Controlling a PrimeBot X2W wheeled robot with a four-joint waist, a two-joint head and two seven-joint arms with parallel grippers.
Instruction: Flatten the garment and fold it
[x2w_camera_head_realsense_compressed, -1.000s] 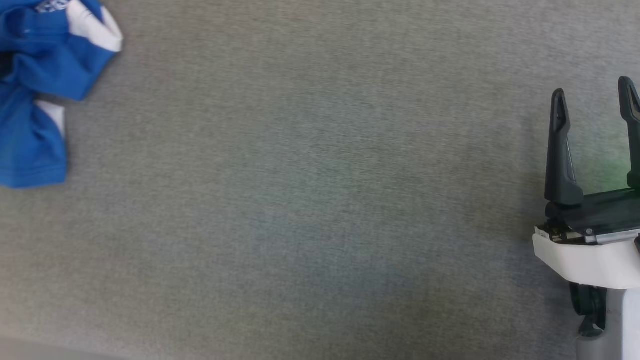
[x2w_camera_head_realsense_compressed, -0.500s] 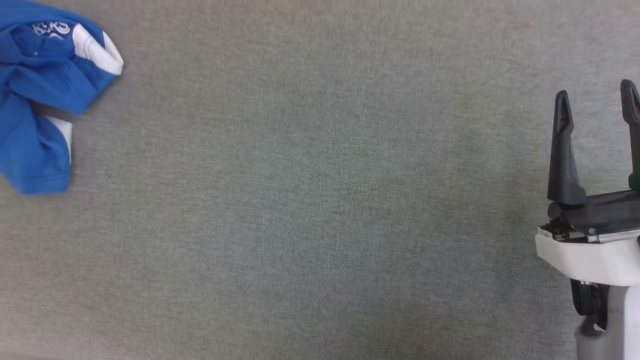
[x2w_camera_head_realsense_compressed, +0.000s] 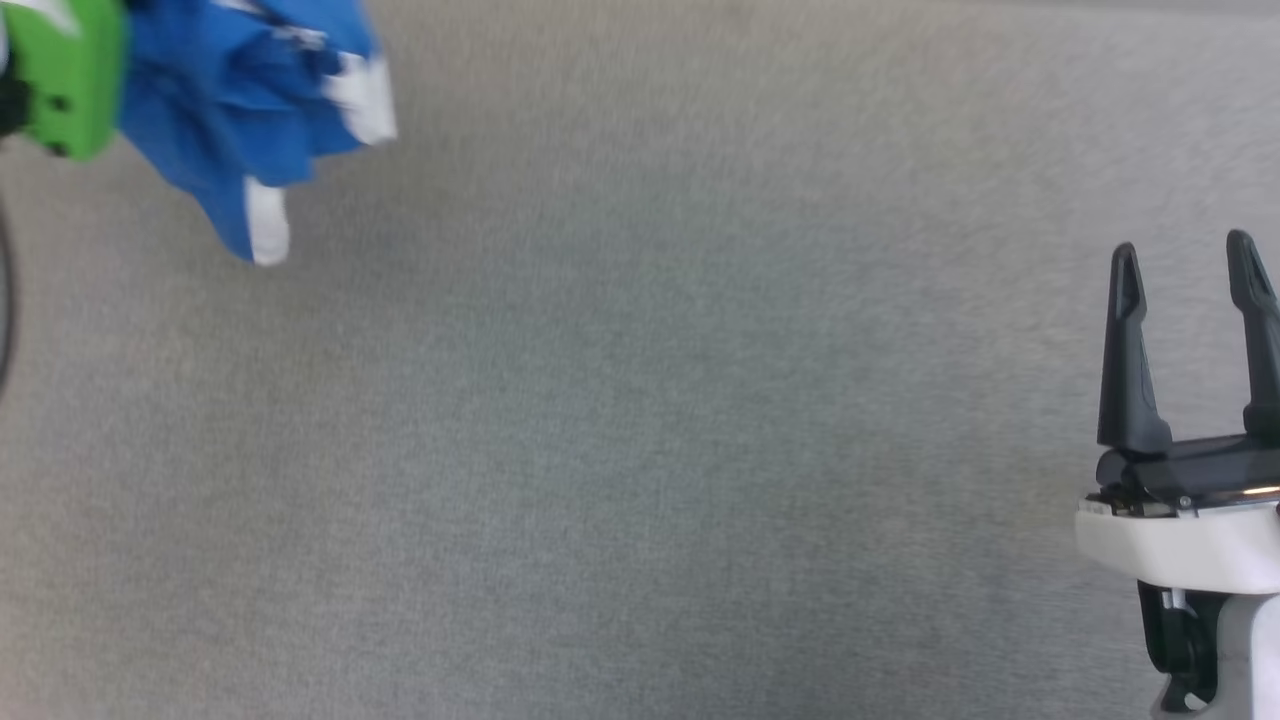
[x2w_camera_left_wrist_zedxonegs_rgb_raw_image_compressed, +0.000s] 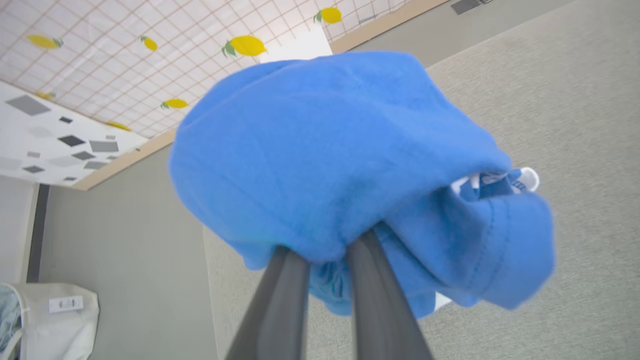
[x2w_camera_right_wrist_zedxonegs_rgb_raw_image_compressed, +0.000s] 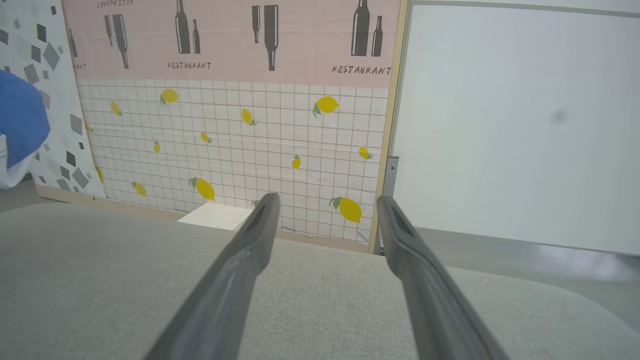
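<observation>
The garment (x2w_camera_head_realsense_compressed: 240, 110), a bunched royal-blue piece with white stripes, hangs above the grey surface at the head view's top left. A green-lit part of my left arm (x2w_camera_head_realsense_compressed: 65, 85) sits just to its left. In the left wrist view my left gripper (x2w_camera_left_wrist_zedxonegs_rgb_raw_image_compressed: 327, 255) is shut on a fold of the garment (x2w_camera_left_wrist_zedxonegs_rgb_raw_image_compressed: 340, 150), and the cloth hides the fingertips. My right gripper (x2w_camera_head_realsense_compressed: 1185, 275) stands open at the lower right with nothing between its fingers. The right wrist view shows those fingers (x2w_camera_right_wrist_zedxonegs_rgb_raw_image_compressed: 260, 225) spread over the surface, with a bit of the garment (x2w_camera_right_wrist_zedxonegs_rgb_raw_image_compressed: 20, 120) at the left edge.
A wide grey fabric-covered table (x2w_camera_head_realsense_compressed: 640, 450) spreads below both arms. Beyond its far edge stands a wall panel with lemon-patterned tiles (x2w_camera_right_wrist_zedxonegs_rgb_raw_image_compressed: 240, 145). A white fabric bin (x2w_camera_left_wrist_zedxonegs_rgb_raw_image_compressed: 50, 320) sits on the floor beside the table.
The garment has left the surface and now hangs bunched, shifted right and up in the head view. The green part of the left arm has come into view. The right gripper sits slightly lower in the picture.
</observation>
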